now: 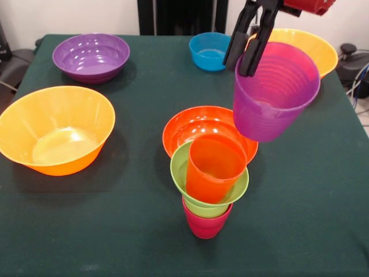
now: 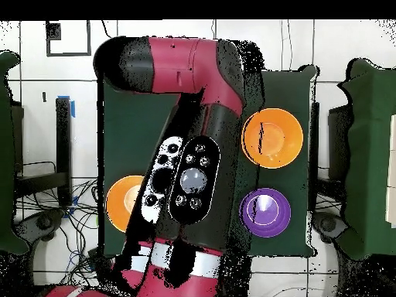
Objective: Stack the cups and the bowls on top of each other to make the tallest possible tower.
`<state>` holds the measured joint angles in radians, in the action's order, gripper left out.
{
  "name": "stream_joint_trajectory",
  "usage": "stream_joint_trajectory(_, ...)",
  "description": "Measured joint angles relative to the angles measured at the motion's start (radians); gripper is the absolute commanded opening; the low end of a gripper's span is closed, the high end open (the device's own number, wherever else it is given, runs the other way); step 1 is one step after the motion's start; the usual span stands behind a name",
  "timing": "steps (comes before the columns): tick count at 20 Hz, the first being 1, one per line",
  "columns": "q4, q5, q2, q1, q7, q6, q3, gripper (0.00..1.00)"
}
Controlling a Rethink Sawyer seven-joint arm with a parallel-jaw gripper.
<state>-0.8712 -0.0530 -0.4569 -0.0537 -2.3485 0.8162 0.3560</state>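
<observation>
The purple cup [image 1: 275, 92] is held aloft, tilted with its mouth turned toward the camera, right of and above the tower [image 1: 209, 183]; the gripper [image 1: 248, 43] is clamped on the cup's far-left rim, one finger seen outside the wall and one apparently inside.

The tower stands at the near middle of the table [image 1: 69, 231]: a crimson cup [image 1: 206, 224] at the bottom, a lime green cup [image 1: 209, 183] nested in it, an orange-red cup [image 1: 214, 167] nested on top; a red-orange bowl [image 1: 196, 124] sits just behind, touching or nearly so; which cannot be told.

Elsewhere, in the front view: a large orange bowl [image 1: 55, 130] at left, a purple bowl [image 1: 91, 56] far left, a blue bowl [image 1: 209, 51] far centre, a second orange bowl [image 1: 314, 49] far right, partly behind the held cup. In the overhead view the arm [image 2: 193, 147] covers the table's middle; the tower is hidden there.

Handling, judged: the cup appears thin-walled, light, glossy and slippery, stiff enough at the rim but likely to flex under a hard pinch; the rim pinch is the sensible hold, since the ribbed wall tapers. The cup would need levelling before being lowered; the stack looks narrow and easily toppled by a sideways nudge.
</observation>
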Motion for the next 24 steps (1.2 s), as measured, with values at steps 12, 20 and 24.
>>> stream_joint_trajectory(12, 0.061, 0.007, 0.056, 0.054, 0.000, 0.000, -0.026, 0.00)
stream_joint_trajectory(20, 0.072, 0.012, 0.073, 0.062, 0.000, 0.000, -0.038, 0.00)
stream_joint_trajectory(24, 0.072, 0.013, 0.075, 0.062, 0.000, 0.000, -0.042, 0.00)
